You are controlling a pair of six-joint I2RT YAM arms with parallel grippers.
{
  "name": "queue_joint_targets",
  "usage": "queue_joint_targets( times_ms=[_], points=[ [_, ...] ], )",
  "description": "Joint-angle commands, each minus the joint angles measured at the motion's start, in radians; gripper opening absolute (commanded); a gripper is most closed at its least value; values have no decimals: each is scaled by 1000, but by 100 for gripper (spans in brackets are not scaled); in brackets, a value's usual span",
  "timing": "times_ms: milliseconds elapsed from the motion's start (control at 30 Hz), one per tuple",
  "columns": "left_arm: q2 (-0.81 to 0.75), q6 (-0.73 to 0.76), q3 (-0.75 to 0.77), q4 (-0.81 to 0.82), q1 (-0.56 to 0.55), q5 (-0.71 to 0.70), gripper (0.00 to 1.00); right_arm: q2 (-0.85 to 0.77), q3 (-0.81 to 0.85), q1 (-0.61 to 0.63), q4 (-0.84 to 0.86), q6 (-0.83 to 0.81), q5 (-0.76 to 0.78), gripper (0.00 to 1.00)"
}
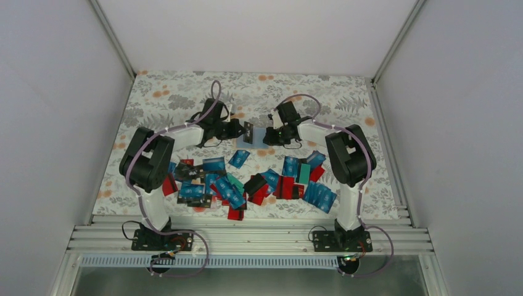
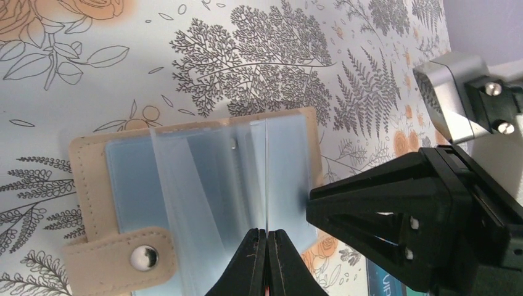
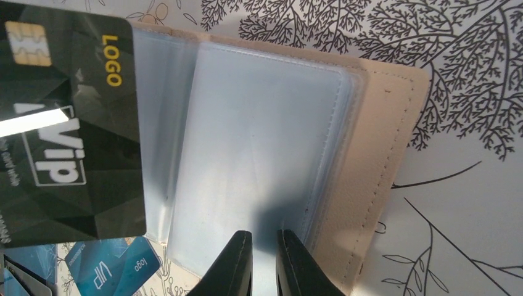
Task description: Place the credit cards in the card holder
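Black VIP card (image 3: 68, 135), clamped in the left claw (image 2: 266, 240), hangs over the unfolded card holder (image 3: 382, 154) on the tabletop (image 3: 469, 61). Right claw (image 3: 264, 246) is nearly closed at a clear sleeve (image 3: 265, 135), and I cannot tell whether it grips. If the sleeve slips, it could block the card's entry.

So the black card (image 3: 74, 123) at 9 o'clock in the right wrist view is showing "LOGO" in yellow and "ViP" in a white frame, both running sideways. The blue card (image 3: 111, 268) at 7 o'clock is carrying "ViP" and "logo" too.
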Motion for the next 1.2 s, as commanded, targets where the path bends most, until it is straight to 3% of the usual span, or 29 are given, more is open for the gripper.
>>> queue_joint_targets(
  times_ms=[0, 1167],
  points=[
    [20, -31, -1, 57, 11, 16, 2, -4, -34, -4, -36, -4, 12, 13],
    [43, -113, -53, 174, 21, 29, 2, -4, -40, -4, -31, -2, -14, 9]
  ],
)
